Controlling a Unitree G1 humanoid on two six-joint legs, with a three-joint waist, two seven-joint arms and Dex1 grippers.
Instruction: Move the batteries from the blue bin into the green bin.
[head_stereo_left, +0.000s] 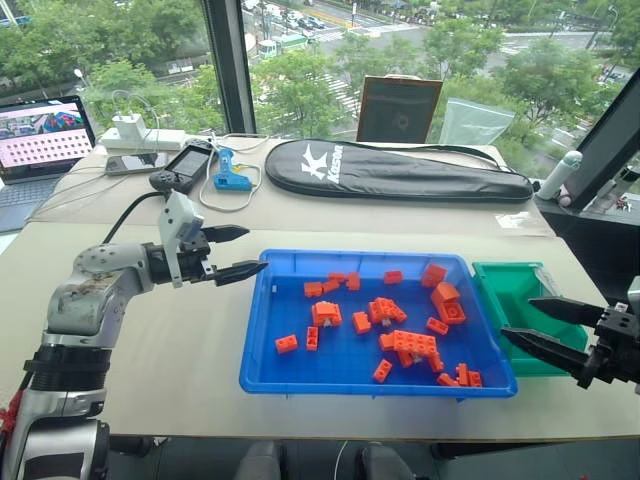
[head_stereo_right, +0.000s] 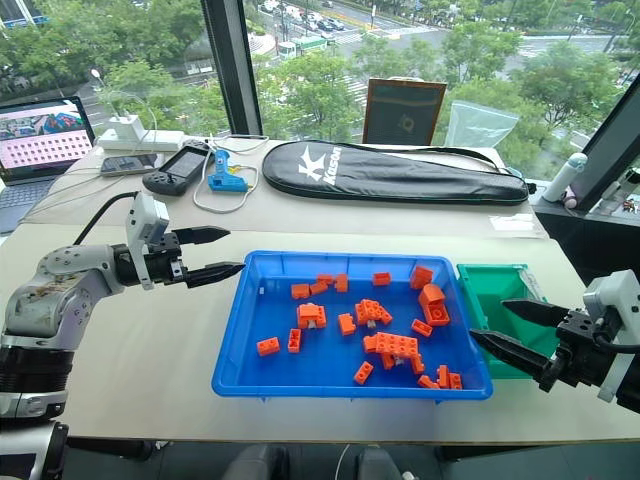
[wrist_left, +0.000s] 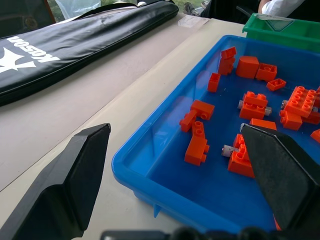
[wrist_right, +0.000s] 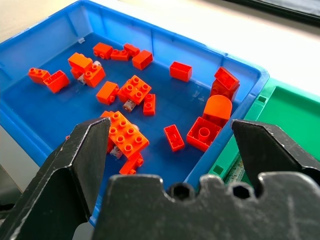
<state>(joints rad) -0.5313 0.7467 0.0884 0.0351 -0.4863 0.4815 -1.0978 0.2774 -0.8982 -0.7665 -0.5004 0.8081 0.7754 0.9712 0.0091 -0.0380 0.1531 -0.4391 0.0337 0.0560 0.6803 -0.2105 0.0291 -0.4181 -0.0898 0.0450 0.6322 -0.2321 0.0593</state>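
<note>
Empty and wide, right gripper (head_stereo_left: 548, 323) hovers lower right over green bin (head_stereo_left: 515, 285); left gripper (head_stereo_left: 240, 252), also wide, mid-left; batteries (wrist_right: 129, 104) hide among bricks (head_stereo_left: 414, 345) in central blue bin (head_stereo_left: 262, 345); mis-grabs likely.

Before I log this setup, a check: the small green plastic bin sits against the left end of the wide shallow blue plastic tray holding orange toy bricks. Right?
Not quite. The small green plastic bin sits against the right end of the wide shallow blue plastic tray, not the left, as the left eye view shows. The tray does hold orange toy bricks.
</note>
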